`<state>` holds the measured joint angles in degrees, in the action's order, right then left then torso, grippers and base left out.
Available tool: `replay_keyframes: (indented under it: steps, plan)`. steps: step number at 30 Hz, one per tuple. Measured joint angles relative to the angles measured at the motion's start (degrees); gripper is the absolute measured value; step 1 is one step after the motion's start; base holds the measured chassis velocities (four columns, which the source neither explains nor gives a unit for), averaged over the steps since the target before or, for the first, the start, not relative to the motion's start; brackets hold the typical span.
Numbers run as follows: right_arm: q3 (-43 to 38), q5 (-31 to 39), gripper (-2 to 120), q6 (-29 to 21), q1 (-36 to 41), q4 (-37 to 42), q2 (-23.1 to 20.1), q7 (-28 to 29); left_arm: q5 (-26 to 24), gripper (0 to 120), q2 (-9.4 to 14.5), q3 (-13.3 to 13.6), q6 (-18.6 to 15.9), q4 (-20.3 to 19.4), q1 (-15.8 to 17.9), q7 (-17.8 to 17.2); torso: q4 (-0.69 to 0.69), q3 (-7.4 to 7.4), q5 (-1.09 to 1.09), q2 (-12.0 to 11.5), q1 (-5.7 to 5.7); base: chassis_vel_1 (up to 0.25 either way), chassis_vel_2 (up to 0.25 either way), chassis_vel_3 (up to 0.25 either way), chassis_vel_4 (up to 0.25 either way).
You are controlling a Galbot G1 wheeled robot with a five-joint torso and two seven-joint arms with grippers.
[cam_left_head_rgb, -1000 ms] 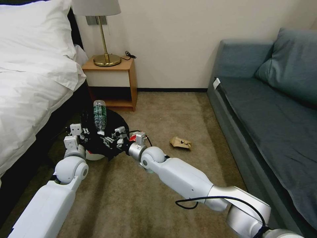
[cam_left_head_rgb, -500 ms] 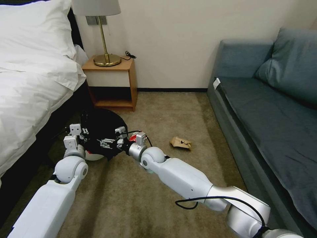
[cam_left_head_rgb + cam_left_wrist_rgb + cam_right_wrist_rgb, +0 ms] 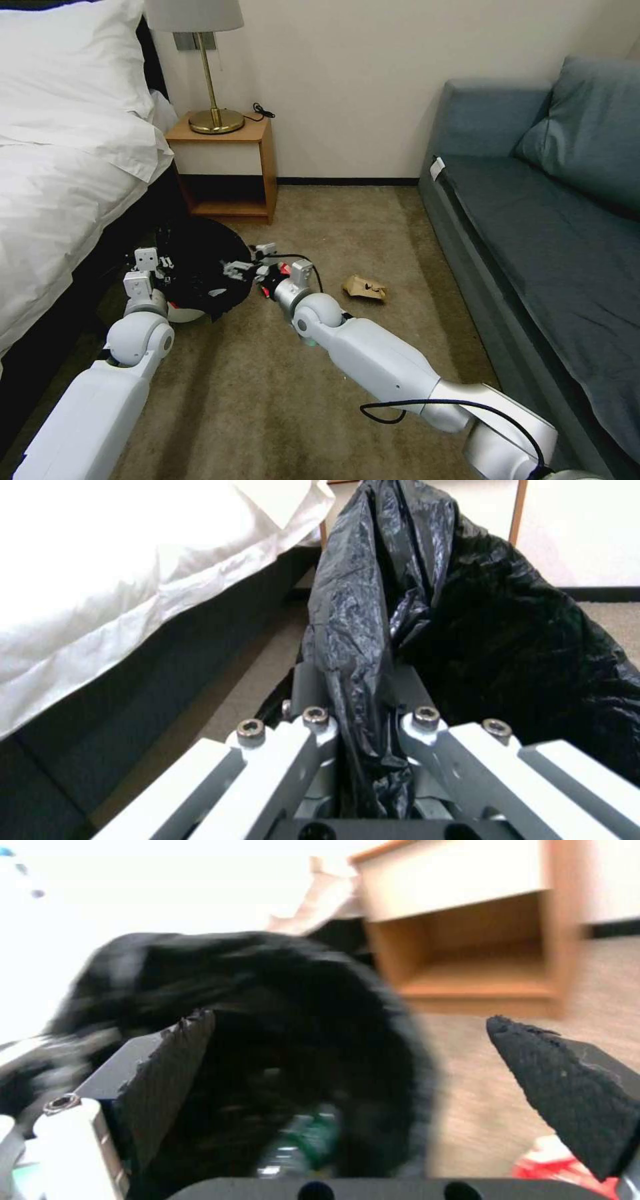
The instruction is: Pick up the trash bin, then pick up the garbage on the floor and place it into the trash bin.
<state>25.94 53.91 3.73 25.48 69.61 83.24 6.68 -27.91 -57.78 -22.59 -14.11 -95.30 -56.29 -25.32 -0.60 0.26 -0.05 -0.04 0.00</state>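
The trash bin (image 3: 183, 312) is a white tub with a black bag (image 3: 507, 645) over its rim, standing on the carpet beside the bed. My left gripper (image 3: 152, 264) is shut on the bag and rim (image 3: 357, 690). My right gripper (image 3: 248, 261) hangs open at the bin's right edge, with nothing between its fingers (image 3: 360, 1060). Inside the bin lies a clear bottle with a green label (image 3: 300, 1145). A tan paper bag (image 3: 365, 288) rests on the carpet to the right of my right wrist. Under the right gripper, a red-and-white packet (image 3: 550, 1160) lies on the floor.
A bed with white sheets (image 3: 60, 173) runs along the left. A wooden nightstand (image 3: 230, 167) with a brass lamp (image 3: 215, 100) stands behind the bin. A grey-blue sofa (image 3: 547, 227) fills the right side. Open carpet (image 3: 347, 220) lies between them.
The bottle stood over the bin in my right gripper a second ago and is now down inside. My right gripper opened and drew back to the right. The bin shifted slightly.
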Motion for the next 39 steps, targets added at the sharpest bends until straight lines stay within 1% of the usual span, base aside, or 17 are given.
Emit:
replay_keyframes:
  steps: [3,4,5,6,7,8,9,11,16,17,30,32,33,35,36,39]
  plan:
    - [-1.0,1.2,100,-2.9,0.1,1.8,-1.1,7.9,-0.2,6,-0.1,0.0,0.0,-0.1,0.2,-0.5,0.0,0.0,0.01,0.0,0.0,0.0,0.0,0.0,0.0]
    - [-1.0,1.2,100,-2.9,0.1,1.8,-1.1,7.9,-0.2,6,-0.1,0.0,0.0,-0.1,0.2,-0.5,0.0,0.0,0.01,0.0,0.0,0.0,0.0,0.0,0.0]
    - [-1.3,2.3,100,-4.5,0.1,2.7,-1.9,10.7,-0.4,6,-0.2,0.0,0.0,-0.5,0.3,-0.7,0.0,0.0,0.01,0.0,0.0,0.0,0.0,0.0,0.0]
    - [-1.3,2.9,100,-5.3,0.0,3.2,-2.3,12.2,-0.4,6,-0.2,0.0,0.0,-0.6,0.4,-0.9,0.0,0.0,0.01,0.0,0.0,0.0,0.0,0.0,0.0]
    - [-1.3,2.9,100,-5.3,0.0,3.2,-2.3,12.2,-0.4,6,-0.2,0.0,0.0,-0.6,0.4,-0.9,0.0,0.0,0.01,0.0,0.0,0.0,0.0,0.0,0.0]
    - [-1.4,3.7,100,-6.6,0.0,3.9,-2.9,14.1,-0.4,6,-0.3,0.1,0.0,-0.7,0.5,-1.1,0.0,0.0,0.0,0.0,0.0,0.0,0.0,0.0,0.0]
    - [-1.4,3.7,100,-6.6,0.0,3.9,-2.9,14.1,-0.4,6,-0.3,0.1,0.0,-0.7,0.5,-1.1,0.0,0.0,0.0,0.0,0.0,0.0,0.0,0.0,0.0]
    - [-1.5,5.2,100,-8.6,0.1,5.1,-4.3,17.6,-0.5,6,-0.3,0.2,-0.2,-0.9,0.9,-1.4,0.0,0.0,-0.01,0.0,0.0,0.0,0.0,0.0,0.0]
    - [-1.9,5.5,100,-9.4,0.6,5.4,-4.9,19.4,-0.7,6,-0.1,0.3,-0.3,-1.2,1.2,-1.6,0.0,0.0,-0.01,0.0,0.0,0.0,0.0,0.0,0.0]
    - [-2.2,5.9,100,-10.2,1.1,5.5,-5.1,20.6,-0.8,6,0.1,0.3,-0.4,-1.3,1.2,-1.7,0.0,0.0,0.0,0.0,0.0,0.0,0.0,0.0,0.0]
    - [-2.4,6.7,100,-11.3,1.9,4.9,-5.7,21.0,-0.8,6,0.3,0.3,-0.4,-1.7,1.2,-1.8,0.01,0.0,0.0,0.0,0.0,0.0,0.0,0.0,0.0]
    - [-2.2,6.3,100,-11.4,2.1,4.0,-6.6,18.4,-0.8,6,0.3,0.3,-0.4,-2.1,0.9,-1.9,0.0,0.0,0.0,0.0,0.0,0.0,0.0,0.0,0.0]
    - [-2.2,6.3,100,-11.4,2.1,4.0,-6.6,18.4,-0.8,6,0.3,0.3,-0.4,-2.1,0.9,-1.9,0.0,0.0,0.0,0.0,0.0,0.0,0.0,0.0,0.0]
    - [-2.3,5.8,100,-11.1,2.2,2.0,-7.3,15.3,-0.7,6,0.2,0.0,-0.4,-2.5,0.3,-1.9,0.0,0.0,0.0,0.0,0.0,0.0,0.0,0.0,0.0]
    - [-2.3,5.8,100,-11.1,2.2,2.0,-7.3,15.3,-0.7,6,0.2,0.0,-0.4,-2.5,0.3,-1.9,0.0,0.0,0.0,0.0,0.0,0.0,0.0,0.0,0.0]
    - [-2.5,4.9,100,-10.1,1.7,-1.8,-8.0,11.2,-0.4,6,0.0,-0.3,-0.4,-2.8,-0.5,-2.0,0.0,0.0,0.0,0.0,0.0,0.0,0.0,0.0,0.0]
